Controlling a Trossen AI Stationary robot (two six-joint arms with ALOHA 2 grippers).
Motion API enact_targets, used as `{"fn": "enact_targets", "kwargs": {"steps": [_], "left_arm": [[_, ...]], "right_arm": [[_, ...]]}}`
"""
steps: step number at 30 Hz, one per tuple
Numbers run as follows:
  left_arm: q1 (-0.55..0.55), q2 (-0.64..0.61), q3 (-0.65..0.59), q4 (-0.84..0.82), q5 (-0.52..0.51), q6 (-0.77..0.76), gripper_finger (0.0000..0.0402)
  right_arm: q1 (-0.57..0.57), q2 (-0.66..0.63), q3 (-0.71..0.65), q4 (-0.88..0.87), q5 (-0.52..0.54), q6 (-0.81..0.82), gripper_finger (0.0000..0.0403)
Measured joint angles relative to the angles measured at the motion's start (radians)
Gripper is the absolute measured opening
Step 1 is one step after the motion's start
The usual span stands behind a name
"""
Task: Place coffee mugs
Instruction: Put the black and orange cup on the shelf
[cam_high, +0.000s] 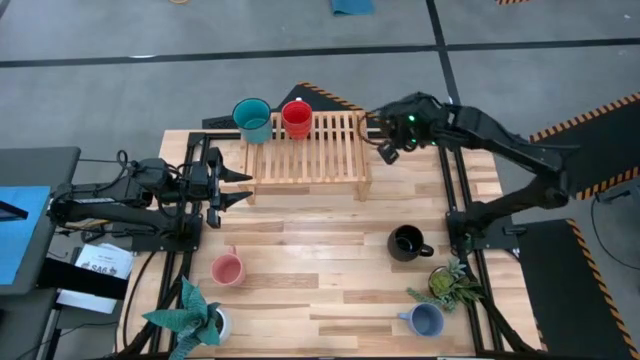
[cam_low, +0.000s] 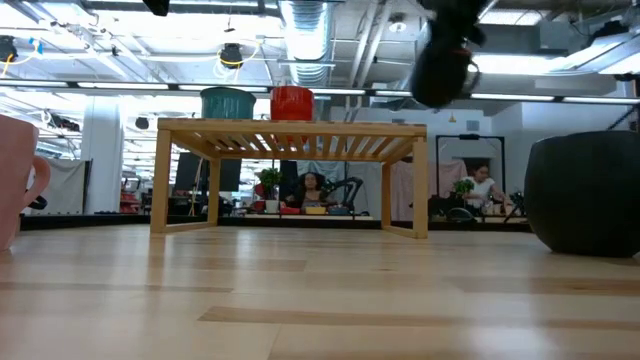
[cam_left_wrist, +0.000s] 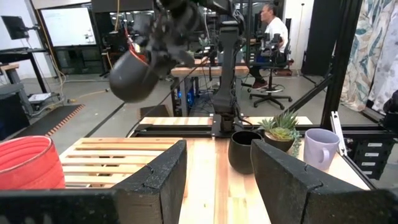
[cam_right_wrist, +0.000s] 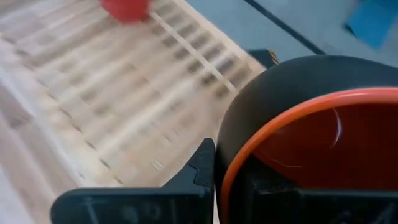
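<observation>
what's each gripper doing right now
Left gripper: open, empty, beside the wooden rack.
Right gripper: shut on the orange-and-dark mug, lifted by the rack's right end.

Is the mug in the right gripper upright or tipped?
Tipped: the orange-and-dark mug hangs tilted from the right gripper above the rack's end.

A grey concrete floor (cam_high: 250, 90) crossed by dark lines surrounds the pale wooden plank surface (cam_high: 330, 250). Beyond it, bright ceiling strip lights (cam_low: 150, 85), a silver ceiling duct (cam_low: 310, 20) and seated people at desks (cam_low: 480, 190).

text: "SA6" | on: paper sheet (cam_high: 100, 265) beside table
</observation>
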Motion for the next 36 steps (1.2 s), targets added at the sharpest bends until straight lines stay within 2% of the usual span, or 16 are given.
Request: {"fn": "enact_targets", "kwargs": {"steps": [4,9,17,25,31,36], "left_arm": [[0.0,0.0,0.0,0.0,0.0,-0.014,0.0165],[0.0,0.0,0.0,0.0,0.0,-0.03,0.0165],[0.0,0.0,0.0,0.0,0.0,-0.034,0.0165],[0.0,0.0,0.0,0.0,0.0,-0.033,0.0165],[0.0,0.0,0.0,0.0,0.0,-0.033,0.0165],[0.0,0.0,0.0,0.0,0.0,-0.031,0.0165]], "right_arm": [[0.059,0.137,0.185,-0.015,-0.051,-0.03,0.004],[0.068,0.327,0.357,-0.071,-0.167,-0.086,0.004],[0.049,0.531,0.486,-0.133,-0.18,-0.113,0.004],[0.03,0.596,0.519,-0.14,-0.185,-0.128,0.004],[0.018,0.598,0.519,-0.138,-0.191,-0.111,0.0041],[0.013,0.598,0.519,-0.114,-0.179,-0.112,0.0092]]}}
